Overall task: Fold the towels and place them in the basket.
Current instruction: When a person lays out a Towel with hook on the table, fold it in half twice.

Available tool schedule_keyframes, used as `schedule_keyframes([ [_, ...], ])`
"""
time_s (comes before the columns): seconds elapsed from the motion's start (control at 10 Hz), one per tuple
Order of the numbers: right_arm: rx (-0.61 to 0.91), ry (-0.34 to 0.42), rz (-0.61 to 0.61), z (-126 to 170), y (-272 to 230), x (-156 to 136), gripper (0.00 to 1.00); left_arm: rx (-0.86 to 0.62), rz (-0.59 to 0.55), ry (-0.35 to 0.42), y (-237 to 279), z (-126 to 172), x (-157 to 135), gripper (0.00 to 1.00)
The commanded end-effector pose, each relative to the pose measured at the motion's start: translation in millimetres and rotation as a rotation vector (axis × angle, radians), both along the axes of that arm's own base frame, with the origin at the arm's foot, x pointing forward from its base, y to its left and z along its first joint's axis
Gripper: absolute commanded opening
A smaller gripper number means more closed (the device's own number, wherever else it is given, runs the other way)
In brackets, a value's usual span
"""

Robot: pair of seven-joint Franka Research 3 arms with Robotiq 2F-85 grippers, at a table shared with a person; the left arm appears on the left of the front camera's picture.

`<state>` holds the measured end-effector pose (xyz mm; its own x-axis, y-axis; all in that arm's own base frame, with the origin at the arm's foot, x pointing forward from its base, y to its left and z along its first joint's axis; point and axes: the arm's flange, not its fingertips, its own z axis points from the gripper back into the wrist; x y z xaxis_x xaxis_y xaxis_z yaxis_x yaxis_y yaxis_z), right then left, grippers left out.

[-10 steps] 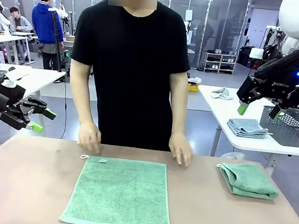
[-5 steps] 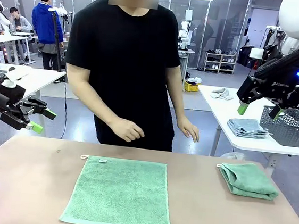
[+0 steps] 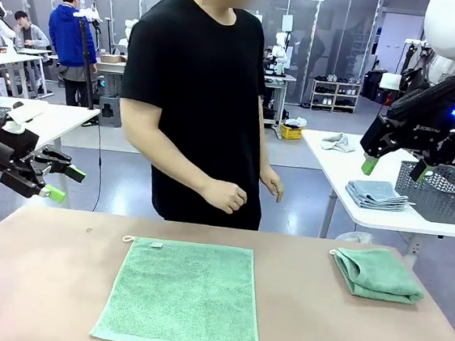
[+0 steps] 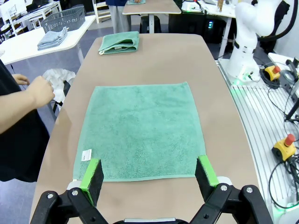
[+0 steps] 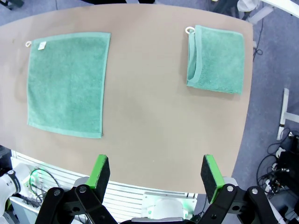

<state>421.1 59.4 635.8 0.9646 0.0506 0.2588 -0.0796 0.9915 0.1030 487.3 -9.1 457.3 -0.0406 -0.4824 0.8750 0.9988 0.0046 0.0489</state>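
One mint-green towel (image 3: pixel 182 294) lies spread flat at the middle of the table (image 3: pixel 29 280), and a folded towel (image 3: pixel 378 273) sits near the table's right edge, well apart from it. The right wrist view looks down on both, with a white loop (image 5: pixel 189 31) at the folded one's corner. The front view adds the basket (image 3: pixel 445 193) on a side table beside grey cloths (image 3: pixel 377 194), and the person's hand (image 3: pixel 226 196) held off the cloth. The left gripper (image 3: pixel 66 184) and right gripper (image 3: pixel 394 168) hang in the air, jaws wide and empty.
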Motion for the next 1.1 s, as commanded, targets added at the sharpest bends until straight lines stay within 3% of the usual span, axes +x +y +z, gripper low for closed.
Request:
schedule_keyframes([
  [0.0, -0.034, -0.012, 0.084, 4, 11, 0, 0.98, 0.043, 0.023, -0.015, -8, 15, -6, 1.00],
  [0.2, -0.088, -0.053, 0.291, 13, 45, 1, 0.98, 0.197, 0.062, -0.053, -41, 52, -25, 1.00],
  [0.4, -0.138, -0.084, 0.584, 6, 94, -2, 0.98, 0.347, 0.111, -0.074, -96, 70, -42, 1.00],
  [0.7, -0.167, -0.123, 1.067, -31, 153, -27, 0.98, 0.559, 0.169, -0.061, -162, 64, -59, 1.00],
  [1.0, -0.224, -0.057, 1.333, -79, 190, -37, 0.98, 0.709, 0.212, -0.069, -192, 44, -67, 1.00],
])
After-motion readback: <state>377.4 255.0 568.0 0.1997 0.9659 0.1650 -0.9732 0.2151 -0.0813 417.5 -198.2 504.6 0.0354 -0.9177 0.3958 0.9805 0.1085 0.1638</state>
